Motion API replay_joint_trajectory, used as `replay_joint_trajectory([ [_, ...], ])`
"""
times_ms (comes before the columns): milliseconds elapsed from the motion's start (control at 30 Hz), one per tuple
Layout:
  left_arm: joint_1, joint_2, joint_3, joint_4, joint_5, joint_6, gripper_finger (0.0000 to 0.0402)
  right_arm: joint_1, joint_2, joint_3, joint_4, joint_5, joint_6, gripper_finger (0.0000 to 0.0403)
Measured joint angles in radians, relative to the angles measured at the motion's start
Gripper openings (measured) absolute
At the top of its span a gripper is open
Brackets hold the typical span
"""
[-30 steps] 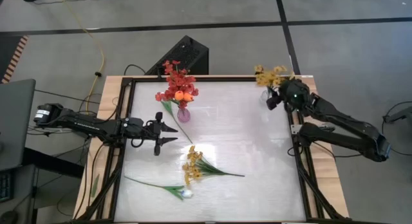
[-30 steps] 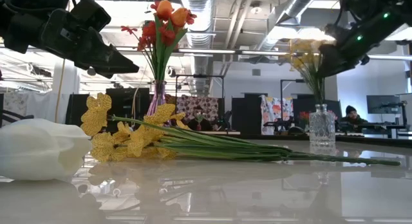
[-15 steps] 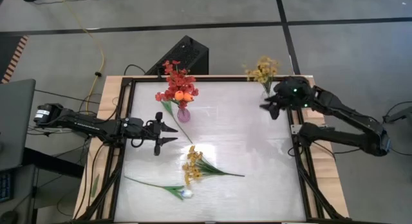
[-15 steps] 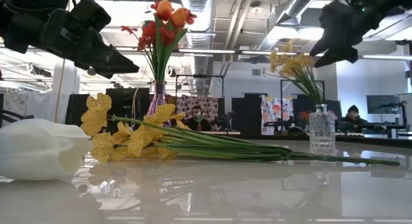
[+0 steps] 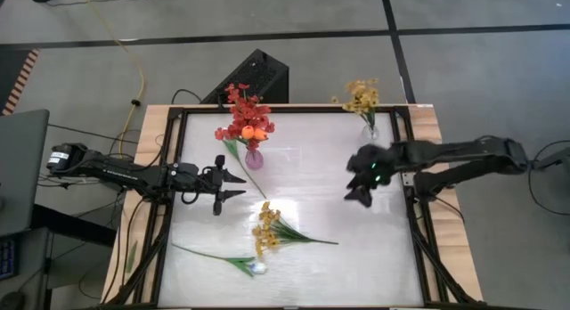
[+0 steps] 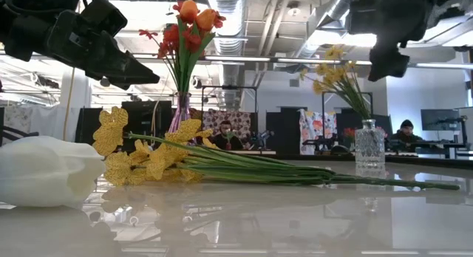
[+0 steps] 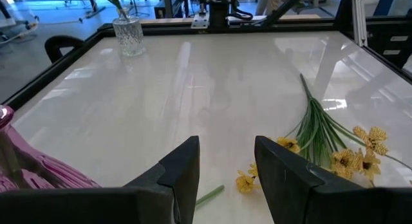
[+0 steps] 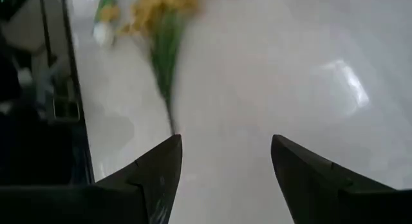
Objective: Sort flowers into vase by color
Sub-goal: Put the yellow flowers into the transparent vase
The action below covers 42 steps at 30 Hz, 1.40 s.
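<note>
White bench [image 5: 303, 256] partly sorted: red and orange flowers [image 5: 246, 118] in the pink vase [image 5: 254, 159], yellow flowers [image 5: 360, 96] in the clear vase [image 5: 370, 129]; a yellow spray [image 5: 267, 228] and a white tulip [image 5: 256, 267] remain, left tool [image 5: 233, 183] and right tool [image 5: 351, 178] spread, empty.

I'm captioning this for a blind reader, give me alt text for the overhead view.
Seen from above, the right gripper hangs open and empty over the white table, between a clear vase of yellow flowers and a yellow spray lying flat. The left gripper waits open beside a pink vase of red and orange flowers; a white tulip lies nearby.
</note>
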Motion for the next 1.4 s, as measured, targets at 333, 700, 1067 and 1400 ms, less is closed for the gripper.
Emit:
replay_joint_trajectory([
  [333,0.0,0.0,0.0,0.0,0.0,-0.011,0.0139,0.225,0.364,0.123,0.224,0.03,-0.015,0.0265],
  [700,0.0,0.0,0.011,0.0,0.001,0.042,0.0139,0.33,0.75,0.477,0.049,0.142,-0.112,0.0265],
  [1067,0.0,0.0,0.021,0.001,0.001,0.12,0.0139,0.384,0.906,0.599,0.018,0.243,-0.043,0.0265],
  [1400,0.0,0.0,0.022,-0.002,0.023,0.066,0.0139,0.39,0.982,0.593,0.018,0.306,0.056,0.0265],
])
